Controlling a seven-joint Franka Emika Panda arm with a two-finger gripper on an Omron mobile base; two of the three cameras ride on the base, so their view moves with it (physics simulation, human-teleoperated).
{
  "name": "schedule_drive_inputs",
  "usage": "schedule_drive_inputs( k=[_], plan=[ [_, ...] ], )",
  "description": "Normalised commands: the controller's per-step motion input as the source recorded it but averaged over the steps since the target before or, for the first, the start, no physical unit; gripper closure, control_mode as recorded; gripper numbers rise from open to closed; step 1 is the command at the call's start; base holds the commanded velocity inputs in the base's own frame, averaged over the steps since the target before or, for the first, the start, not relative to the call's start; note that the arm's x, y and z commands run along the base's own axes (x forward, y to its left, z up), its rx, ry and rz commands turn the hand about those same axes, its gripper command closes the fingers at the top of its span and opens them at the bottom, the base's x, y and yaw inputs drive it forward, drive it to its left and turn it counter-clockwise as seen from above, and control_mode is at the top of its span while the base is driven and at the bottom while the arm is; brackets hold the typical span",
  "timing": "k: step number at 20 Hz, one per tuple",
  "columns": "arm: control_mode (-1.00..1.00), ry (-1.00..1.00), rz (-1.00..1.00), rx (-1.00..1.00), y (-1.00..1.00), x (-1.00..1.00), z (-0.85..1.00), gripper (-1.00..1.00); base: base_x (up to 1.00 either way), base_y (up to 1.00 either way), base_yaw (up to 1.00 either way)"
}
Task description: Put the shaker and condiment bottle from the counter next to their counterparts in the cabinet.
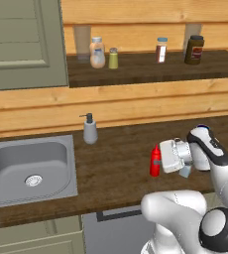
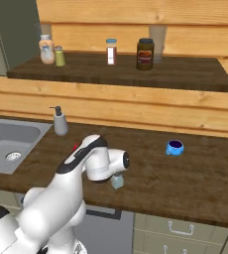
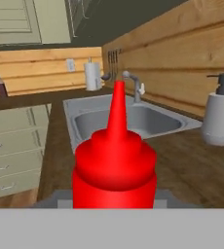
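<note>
The condiment bottle (image 1: 155,161), slim and red with a pointed nozzle, stands upright on the counter (image 1: 116,163) right of the sink. My gripper (image 1: 158,162) reaches in from its right side and is shut on its body. The hand view has the red bottle (image 3: 115,165) close up between the fingers. The pale blue-grey shaker (image 1: 185,172) stands on the counter just under my wrist, and it also shows below the hand (image 2: 117,181). In the cabinet (image 1: 150,72), the peach bottle (image 1: 97,52) and the yellow-green shaker (image 1: 113,58) stand side by side at the shelf's left.
A grey soap dispenser (image 1: 89,129) stands beside the steel sink (image 1: 29,168). A blue cup (image 2: 175,147) sits on the counter to the right. A blue-capped jar (image 1: 161,49) and a dark jar (image 1: 194,49) occupy the shelf's right half. The cabinet door (image 1: 24,44) hangs at left.
</note>
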Motion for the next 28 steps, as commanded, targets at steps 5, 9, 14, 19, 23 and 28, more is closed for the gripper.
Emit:
schedule_drive_inputs(
  k=[5,9,14,19,23,28],
  plan=[
    [-1.00,0.02,-0.08,0.02,0.39,0.07,1.00,1.00,0.00,0.00,0.00],
    [-1.00,0.05,-0.07,0.11,0.43,0.00,1.00,1.00,0.00,0.00,0.00],
    [-1.00,0.00,-0.07,0.13,0.39,0.00,1.00,1.00,0.00,0.00,0.00],
    [-1.00,0.00,-0.10,0.12,0.33,0.00,0.99,1.00,0.00,0.00,0.00],
    [-1.00,0.00,-0.14,0.01,0.18,0.00,1.00,1.00,0.00,0.00,0.00],
    [-1.00,0.00,-0.17,0.00,0.12,-0.18,0.99,1.00,0.00,0.00,0.00]
  ],
)
